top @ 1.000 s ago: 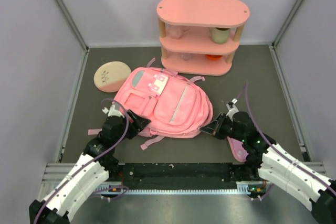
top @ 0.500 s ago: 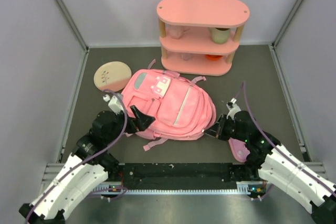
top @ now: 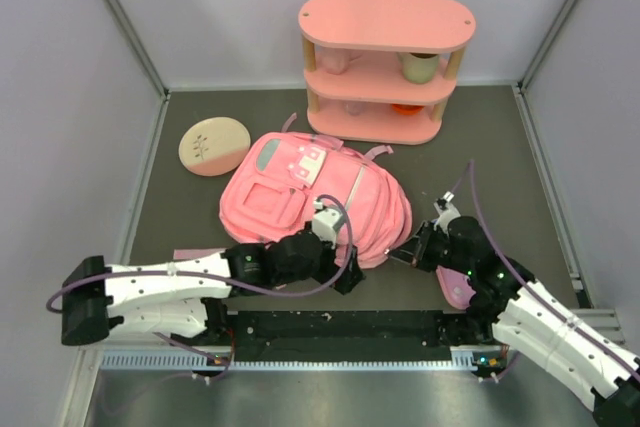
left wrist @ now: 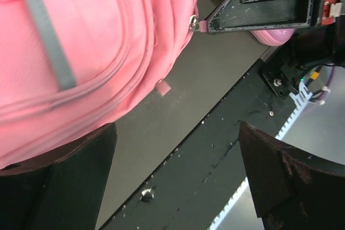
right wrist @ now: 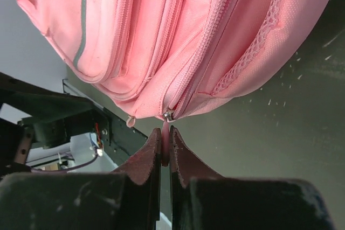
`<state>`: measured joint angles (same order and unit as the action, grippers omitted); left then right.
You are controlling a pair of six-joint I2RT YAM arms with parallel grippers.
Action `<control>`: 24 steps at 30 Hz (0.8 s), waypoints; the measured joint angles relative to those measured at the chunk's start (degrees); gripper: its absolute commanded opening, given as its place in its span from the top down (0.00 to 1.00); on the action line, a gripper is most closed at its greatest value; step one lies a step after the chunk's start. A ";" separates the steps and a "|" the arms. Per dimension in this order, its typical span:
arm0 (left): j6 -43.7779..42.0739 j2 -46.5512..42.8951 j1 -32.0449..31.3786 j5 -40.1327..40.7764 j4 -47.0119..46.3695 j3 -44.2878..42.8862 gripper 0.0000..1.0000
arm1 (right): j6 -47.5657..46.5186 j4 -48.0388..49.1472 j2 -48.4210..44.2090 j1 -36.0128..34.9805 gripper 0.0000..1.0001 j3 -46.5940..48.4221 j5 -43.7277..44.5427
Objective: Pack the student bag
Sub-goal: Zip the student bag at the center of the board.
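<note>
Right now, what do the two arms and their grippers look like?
The left arm and right arm have white shells and black joints; a thin purple cable loops along each. The left gripper and right gripper are black, with scuffed wedge-shaped fingers.

student bag [top: 300, 199]: pink, grey stripe | shelf [top: 385, 22]: pink | table [top: 500, 152]: dark grey
</note>
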<state>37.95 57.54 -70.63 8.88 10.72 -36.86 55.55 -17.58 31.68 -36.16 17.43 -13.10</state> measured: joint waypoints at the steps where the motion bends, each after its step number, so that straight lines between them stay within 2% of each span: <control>1: -0.70 2.25 -0.92 0.98 -0.85 -0.87 0.01 | 0.22 0.00 -0.79 0.00 1.00 -0.02 0.02; 13: -18.73 18.84 -2.60 4.90 -11.82 -11.10 0.02 | 0.70 -2.45 -3.93 0.02 1.00 -0.07 -0.11; 17: -20.57 22.53 -2.62 3.52 -13.66 -10.84 0.12 | 1.22 -2.64 -3.93 0.02 1.00 -0.07 0.09; 19: -20.59 23.12 -2.60 2.82 -14.67 -9.79 0.22 | 1.62 -2.75 -3.93 0.02 1.00 -0.04 0.26; 20: -20.61 23.15 -2.62 2.56 -15.26 -9.07 0.31 | 2.19 -2.89 -3.93 0.02 1.00 -0.04 0.42; 24: -20.57 23.34 -2.38 2.56 -16.85 -6.88 0.41 | 4.15 -3.39 -3.93 0.02 1.00 -0.04 0.85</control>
<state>17.39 80.88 -73.01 11.44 -6.13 -43.75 59.70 -20.97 27.75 -36.14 17.39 -12.25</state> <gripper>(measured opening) 0.640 0.025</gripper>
